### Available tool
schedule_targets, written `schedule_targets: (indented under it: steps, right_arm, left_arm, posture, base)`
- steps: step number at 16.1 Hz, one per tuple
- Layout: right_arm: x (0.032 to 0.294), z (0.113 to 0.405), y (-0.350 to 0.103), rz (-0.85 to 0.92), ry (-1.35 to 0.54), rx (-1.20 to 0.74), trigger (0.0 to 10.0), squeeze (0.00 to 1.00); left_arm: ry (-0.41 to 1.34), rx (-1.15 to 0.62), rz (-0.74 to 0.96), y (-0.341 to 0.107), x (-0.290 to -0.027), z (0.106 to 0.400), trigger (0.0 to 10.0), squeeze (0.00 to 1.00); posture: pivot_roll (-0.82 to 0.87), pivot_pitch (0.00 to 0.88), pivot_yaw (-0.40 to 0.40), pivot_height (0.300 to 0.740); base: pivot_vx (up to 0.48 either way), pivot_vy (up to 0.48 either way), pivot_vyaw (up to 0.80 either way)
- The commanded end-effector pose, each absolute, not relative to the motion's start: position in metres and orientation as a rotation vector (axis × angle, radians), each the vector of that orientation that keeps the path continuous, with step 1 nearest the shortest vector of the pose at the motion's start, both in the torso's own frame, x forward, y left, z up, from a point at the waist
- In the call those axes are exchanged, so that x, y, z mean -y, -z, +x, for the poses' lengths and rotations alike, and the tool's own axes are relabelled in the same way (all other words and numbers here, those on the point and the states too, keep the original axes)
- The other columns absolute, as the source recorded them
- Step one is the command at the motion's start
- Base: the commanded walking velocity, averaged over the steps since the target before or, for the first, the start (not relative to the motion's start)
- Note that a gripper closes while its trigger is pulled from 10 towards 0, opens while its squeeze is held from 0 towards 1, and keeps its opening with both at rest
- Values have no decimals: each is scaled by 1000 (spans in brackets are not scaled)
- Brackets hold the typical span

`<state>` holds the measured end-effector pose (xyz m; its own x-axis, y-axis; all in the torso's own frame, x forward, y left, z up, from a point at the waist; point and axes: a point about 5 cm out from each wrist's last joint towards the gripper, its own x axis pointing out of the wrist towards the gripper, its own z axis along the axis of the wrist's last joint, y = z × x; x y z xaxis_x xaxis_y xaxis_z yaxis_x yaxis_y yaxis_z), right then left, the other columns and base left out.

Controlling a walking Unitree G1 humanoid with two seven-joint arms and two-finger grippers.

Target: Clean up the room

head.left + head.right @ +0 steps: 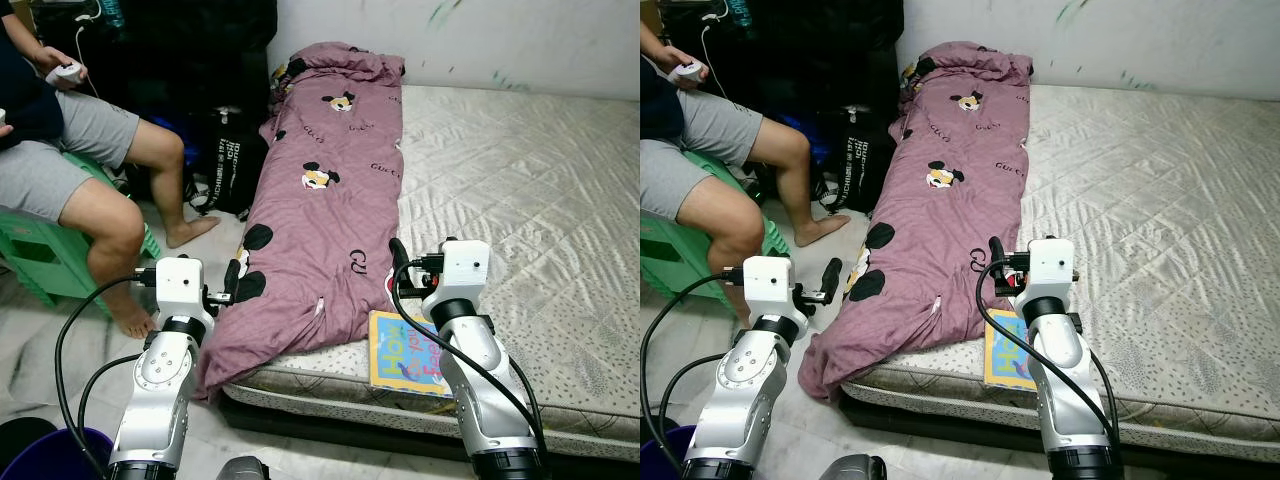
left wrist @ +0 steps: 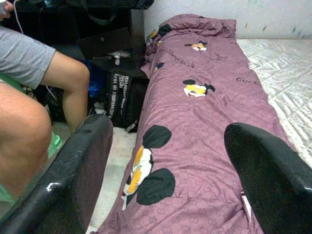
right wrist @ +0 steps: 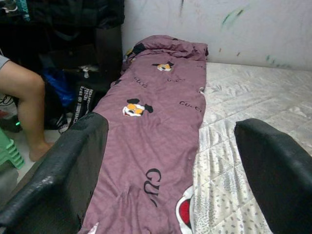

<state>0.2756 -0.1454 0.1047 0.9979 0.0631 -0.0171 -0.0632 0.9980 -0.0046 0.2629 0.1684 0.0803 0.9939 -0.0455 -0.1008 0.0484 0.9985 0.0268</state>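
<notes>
— Along the mattress's (image 1: 520,200) left edge, what lies there?

— One purple blanket (image 1: 320,200), stretched lengthwise, its near end drooping toward the floor. A picture book (image 1: 405,355) lies just beside its near corner.

— Grippers?

— Left gripper (image 1: 228,285) and right gripper (image 1: 398,262) both hover at the blanket's near end, fingers spread, holding nothing; likely positioned for gathering it.

— Surroundings?

— A person (image 1: 70,150) sits on a green stool (image 1: 45,255) beside a black bag (image 1: 235,165).
</notes>
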Motion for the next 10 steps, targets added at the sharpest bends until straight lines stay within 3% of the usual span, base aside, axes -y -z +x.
schedule_targets:
  steps: [1, 10]
  right_arm:
    - [145, 279, -105, -4, -61, -12, 10000, 0]
    - [144, 280, -105, -1, -62, -11, 10000, 0]
  left_arm:
    - [37, -98, 35, -80, -169, 264, 10000, 0]
    - [39, -101, 26, -80, -169, 265, 10000, 0]
  posture:
    - [24, 0, -16, 740]
    - [24, 0, -14, 740]
  base:
    - [0, -244, 0]
    - [0, -317, 0]
